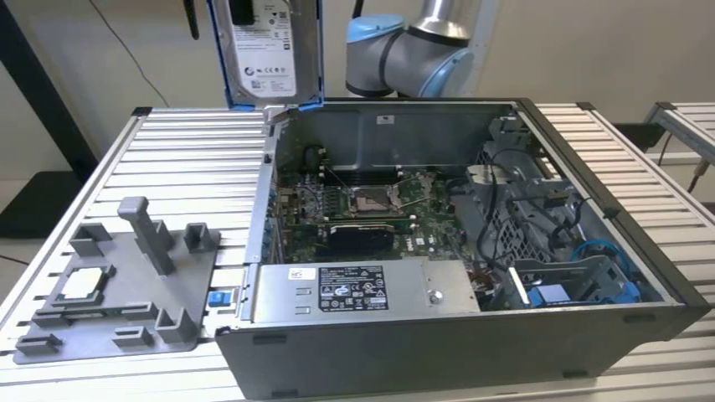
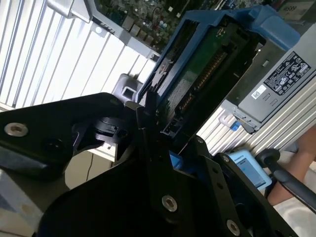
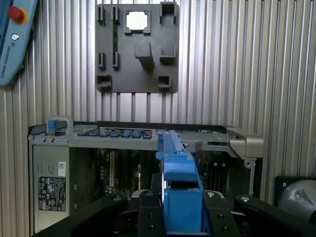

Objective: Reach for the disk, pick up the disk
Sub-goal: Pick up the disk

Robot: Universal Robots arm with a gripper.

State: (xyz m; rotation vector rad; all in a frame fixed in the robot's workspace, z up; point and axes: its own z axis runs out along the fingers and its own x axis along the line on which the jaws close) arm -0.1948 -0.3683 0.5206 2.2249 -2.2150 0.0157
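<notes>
The disk [image 1: 264,50], a silver drive with a white label in a blue bracket, hangs upright in the air above the back corner of the open computer case [image 1: 581,331], on the exterior view's left. In the first wrist view the disk [image 3: 178,173] shows edge-on as a blue strip, and my gripper [image 3: 181,210] is shut on it with a black finger on each side. In the second wrist view the disk [image 2: 207,69] shows its green circuit-board underside, clamped at its near end by my gripper [image 2: 165,131].
The case holds a motherboard [image 1: 357,209], a silver box with a sticker [image 1: 352,289] and cables [image 1: 525,218]. A grey fixture plate [image 1: 167,306] carrying a small square chip [image 1: 87,283] lies on the slatted table [image 1: 167,159]. A blue teach pendant [image 3: 12,39] lies beside it.
</notes>
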